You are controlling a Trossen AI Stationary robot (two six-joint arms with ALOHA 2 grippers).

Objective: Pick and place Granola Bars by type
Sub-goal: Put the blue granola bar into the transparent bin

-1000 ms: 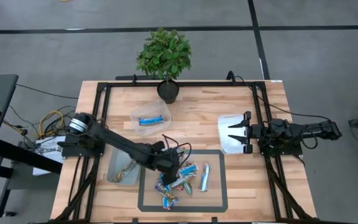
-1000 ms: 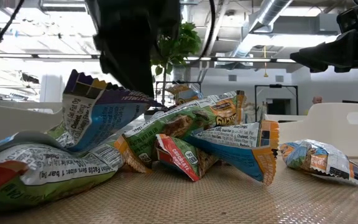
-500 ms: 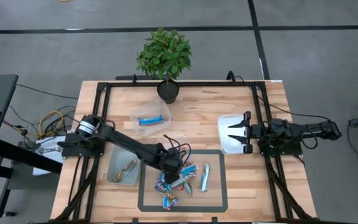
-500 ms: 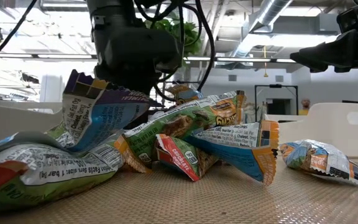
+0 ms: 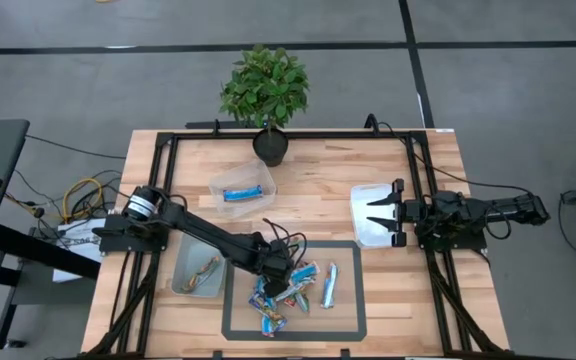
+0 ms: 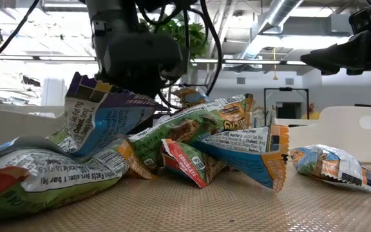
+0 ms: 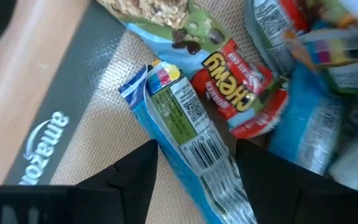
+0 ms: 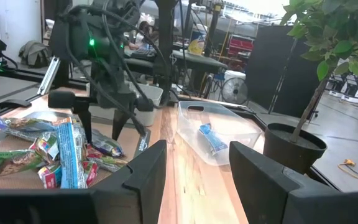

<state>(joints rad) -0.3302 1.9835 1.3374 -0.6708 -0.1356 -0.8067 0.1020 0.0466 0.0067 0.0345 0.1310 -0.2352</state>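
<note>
The granola bars lie heaped [image 5: 286, 292] on a dark-edged mat, in blue, green and red wrappers [image 6: 172, 138]. One blue bar [image 5: 330, 285] rests apart on the mat to the right of the heap. My left gripper [image 5: 285, 281] is low over the heap and open. In the left wrist view its fingers [image 7: 196, 149] stand on either side of a blue bar [image 7: 182, 118], which lies beside a red bar [image 7: 236, 93]; I see no touch. My right gripper [image 5: 376, 214] waits open over the right bin [image 5: 360, 232].
A clear bin [image 5: 243, 187] on the far side of the mat holds a blue bar. Another bin [image 5: 196, 272] to the mat's left holds brown bars. A potted plant [image 5: 265, 95] stands at the far edge. Black frame rails [image 5: 163, 160] run along the table's sides.
My left gripper has moved a little toward the table's near edge and right, and come down closer onto the heap of bars. The bars have stayed where they were.
</note>
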